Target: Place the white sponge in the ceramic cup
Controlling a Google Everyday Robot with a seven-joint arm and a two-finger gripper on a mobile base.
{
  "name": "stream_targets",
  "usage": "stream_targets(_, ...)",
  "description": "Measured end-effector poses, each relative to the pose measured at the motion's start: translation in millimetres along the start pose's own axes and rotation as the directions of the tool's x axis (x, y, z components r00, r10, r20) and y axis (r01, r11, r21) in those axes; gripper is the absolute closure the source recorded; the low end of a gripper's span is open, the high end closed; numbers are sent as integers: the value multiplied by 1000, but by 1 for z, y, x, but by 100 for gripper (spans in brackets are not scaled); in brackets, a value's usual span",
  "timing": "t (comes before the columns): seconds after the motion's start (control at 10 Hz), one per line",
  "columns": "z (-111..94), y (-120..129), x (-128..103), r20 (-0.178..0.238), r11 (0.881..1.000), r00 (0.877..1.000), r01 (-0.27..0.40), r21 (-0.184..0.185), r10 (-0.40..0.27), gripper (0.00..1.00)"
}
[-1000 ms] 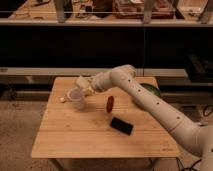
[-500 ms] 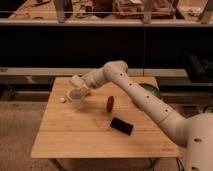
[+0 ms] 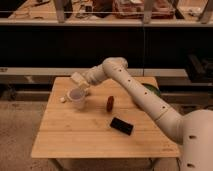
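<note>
The white sponge point(image 3: 77, 78) sits up in the air at the far left part of the wooden bench point(image 3: 75, 135), pinched at the end of the robot's hand point(image 3: 83, 81), which hangs just above and behind the rim of the ceramic cup point(image 3: 77, 98). The sponge looks like a flat pale pad, tilted, its long axis running from upper left down toward the lower right, so its lower end points at the wrist and the cup's mouth lies just below it. I can't make out the fingers themselves well enough to say how they stand; the pad simply stays at the tip of the arm, clear of the bench top. The cup stands upright on the bench, mouth open to the ceiling. Just to its left lies a tiny white lump point(image 3: 63, 99). To the right of the cup, near the middle of the bench, is a small reddish-brown object point(image 3: 109, 103), and nearer to me a black flat slab point(image 3: 121, 125) lies at a slant. A green bowl point(image 3: 151, 90) peeps out behind the arm at the far right edge.
</note>
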Motion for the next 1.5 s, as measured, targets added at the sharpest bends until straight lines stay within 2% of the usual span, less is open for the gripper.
stream_targets(0.3,1,1,-3,5,1000,1000,-11,3,11,98)
stream_targets(1.1,3,-11,0,22,999,999,24,32,-25,97)
stream_targets(1.2,3,-11,1,22,999,999,26,35,-27,94)
stream_targets(1.5,8,-15,2,27,998,999,27,51,-28,64)
